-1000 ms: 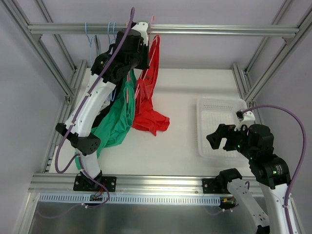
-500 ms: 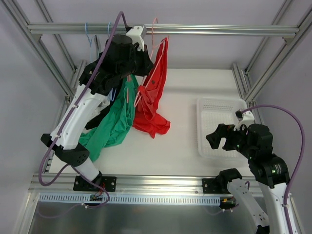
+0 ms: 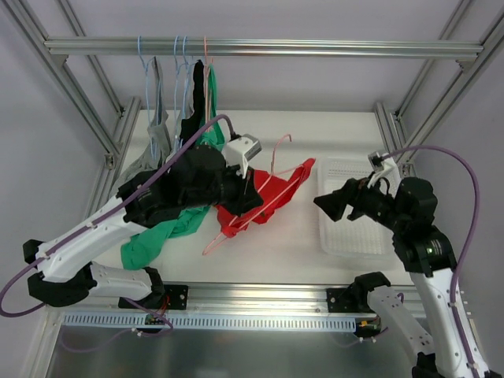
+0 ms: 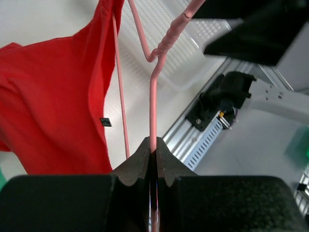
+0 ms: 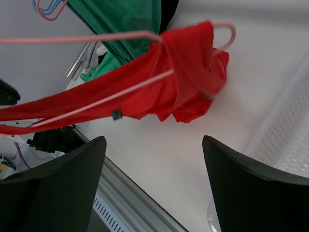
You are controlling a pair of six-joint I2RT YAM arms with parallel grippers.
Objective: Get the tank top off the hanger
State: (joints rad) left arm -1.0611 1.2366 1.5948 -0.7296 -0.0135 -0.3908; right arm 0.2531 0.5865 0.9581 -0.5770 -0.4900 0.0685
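The left gripper [image 4: 153, 147] is clenched on the thin pink wire hanger [image 4: 152, 106], pinching the straight stem just below its twisted neck. It holds the hanger tilted out over the white table, well apart from the metal rail [image 3: 315, 47] at the far side, where a green garment [image 3: 157, 236] hangs at the left.

The red tank top [image 3: 276, 189] is on the hanger: the wrist views show the pink wire running through the fabric, with most of the cloth bunched and sagging toward the tabletop.

The right gripper [image 5: 152, 145] has its fingers spread wide and grasps nothing. It hangs over the near-left part of the white perforated plastic tray [image 3: 346, 236], facing the garment.

Judging by this, the hanger is off the rail and presented. Left to do: the right arm must seize the fabric and pull both straps free of the wire.
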